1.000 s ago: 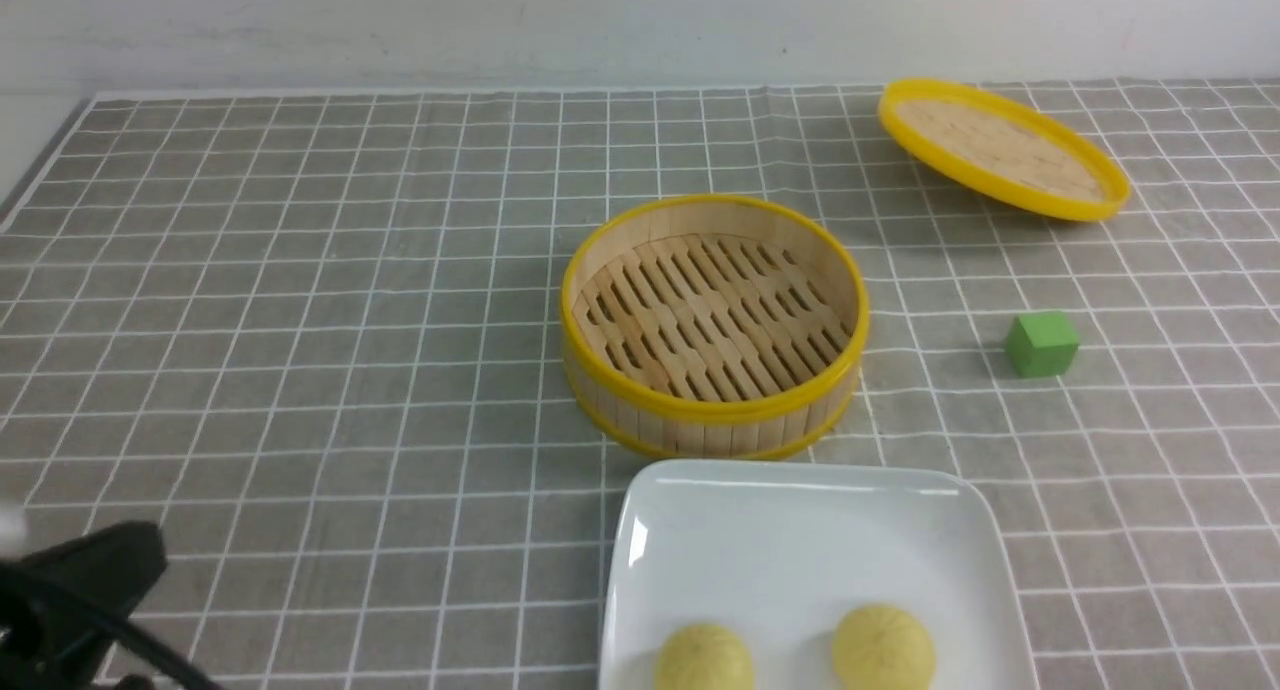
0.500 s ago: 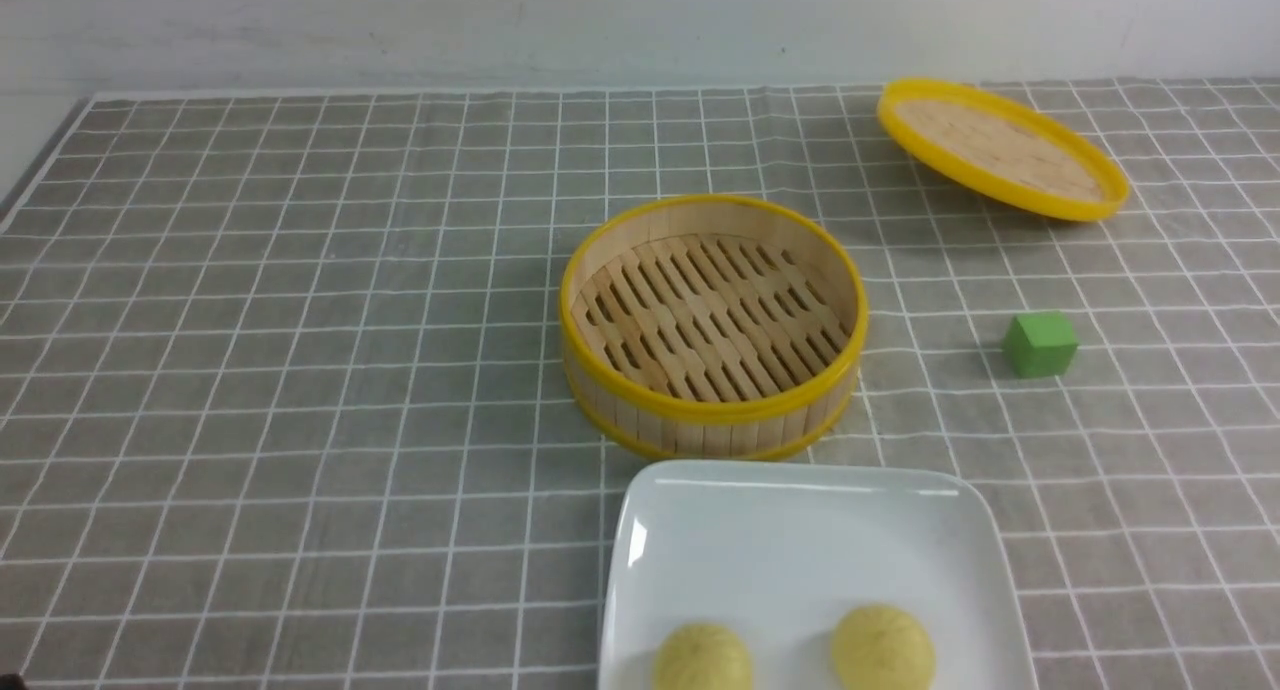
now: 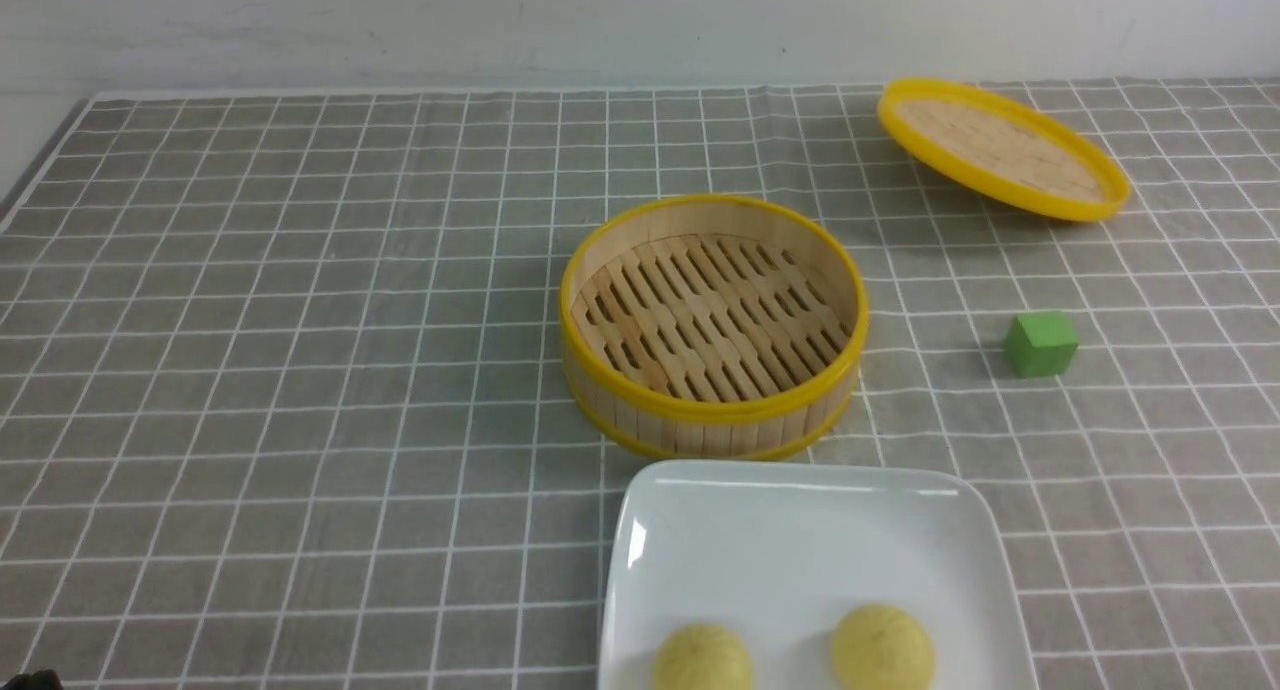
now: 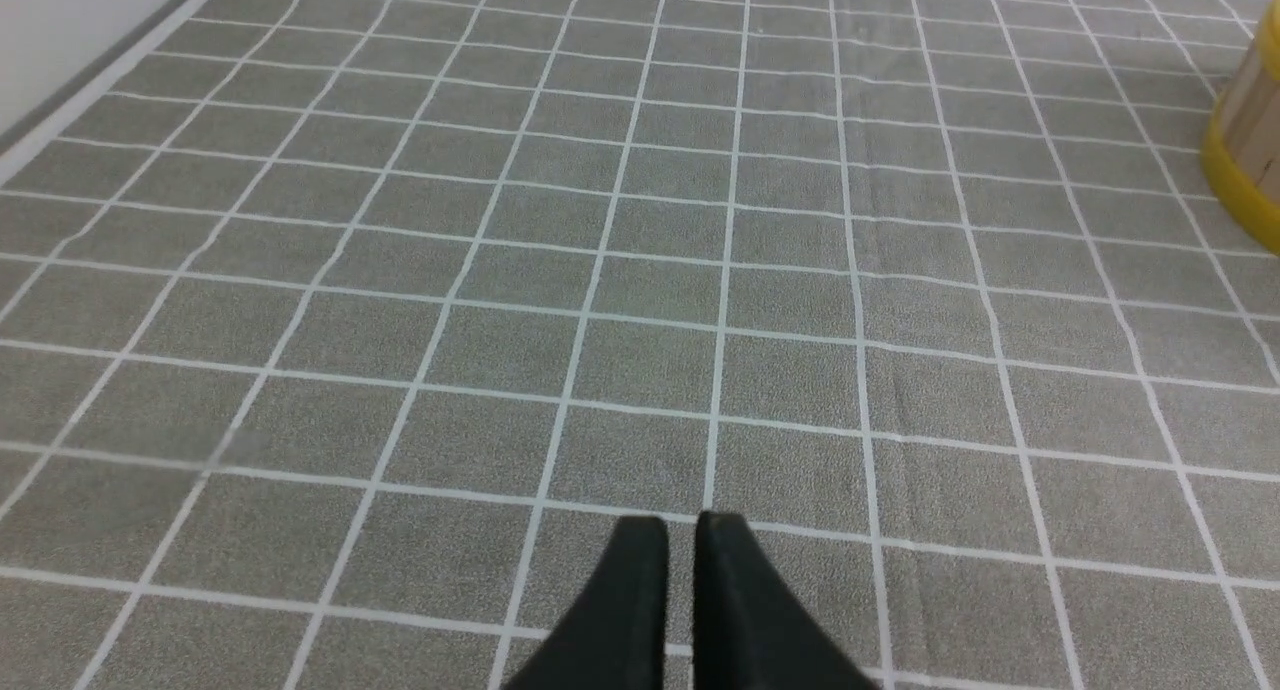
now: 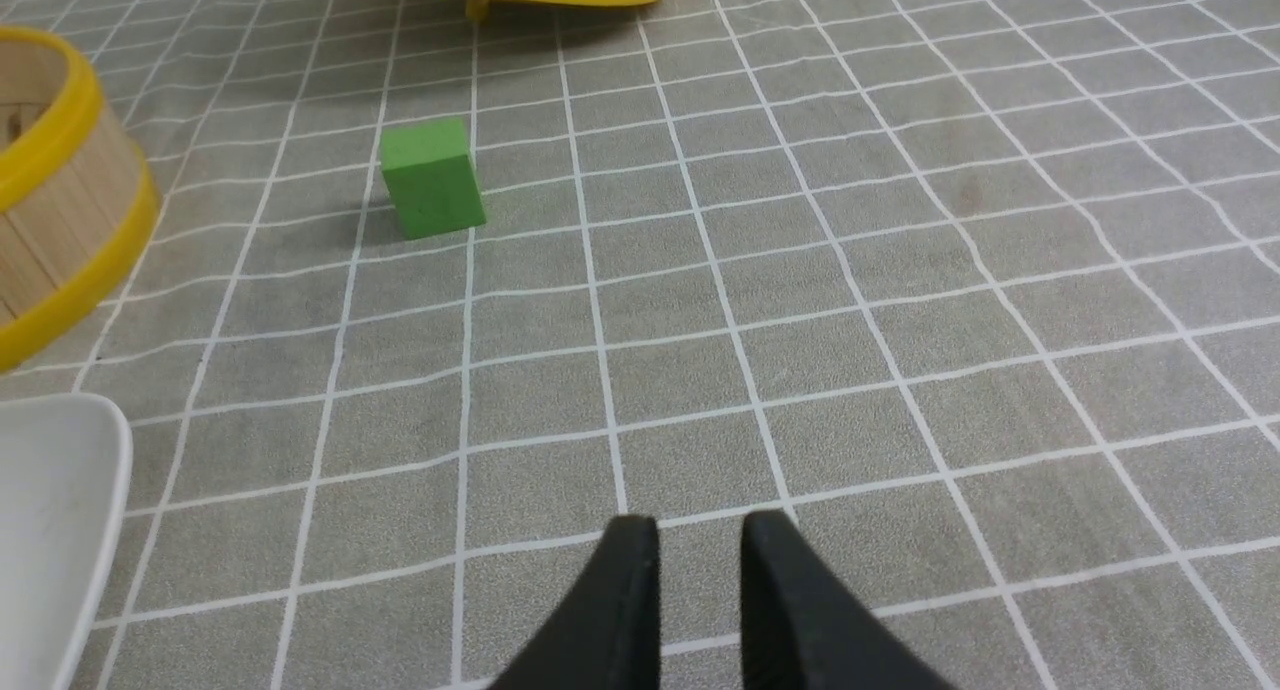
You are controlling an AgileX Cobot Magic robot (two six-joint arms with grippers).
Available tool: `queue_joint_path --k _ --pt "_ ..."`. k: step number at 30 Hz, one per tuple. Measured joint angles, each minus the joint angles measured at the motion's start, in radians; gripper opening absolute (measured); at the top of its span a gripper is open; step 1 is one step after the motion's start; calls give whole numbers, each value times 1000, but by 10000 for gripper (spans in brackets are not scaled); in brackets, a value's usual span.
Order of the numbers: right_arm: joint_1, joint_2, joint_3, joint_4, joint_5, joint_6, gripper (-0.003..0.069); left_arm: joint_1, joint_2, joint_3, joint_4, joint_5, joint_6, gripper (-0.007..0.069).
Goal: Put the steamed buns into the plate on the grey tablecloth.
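Observation:
Two pale-yellow steamed buns (image 3: 703, 660) (image 3: 883, 648) sit side by side on the near part of the white square plate (image 3: 800, 540), which lies on the grey tablecloth (image 3: 300, 370). Neither gripper shows in the front view. In the left wrist view my left gripper (image 4: 682, 520) hovers over bare cloth, its fingers almost together with only a thin slit and nothing in it. In the right wrist view my right gripper (image 5: 700, 520) stands slightly open over cloth, empty, with a corner of the plate (image 5: 50, 490) off to its side.
An empty bamboo steamer basket (image 3: 700, 410) stands just behind the plate. Its yellow-rimmed lid (image 3: 1003, 148) rests tilted at the back right. A green cube (image 3: 1041, 343) (image 5: 432, 177) sits right of the basket. The cloth's left edge borders a pale strip (image 3: 20, 160).
The dark left arm at the bottom left of the front view has drawn back out of frame. Buns, plate, basket, lid and cube have not moved.

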Motion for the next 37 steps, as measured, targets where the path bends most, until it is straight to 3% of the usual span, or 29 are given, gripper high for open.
queue_joint_path --k 37 --pt "0 0 0 -1 0 0 194 0 0 0 1 1 0 107"
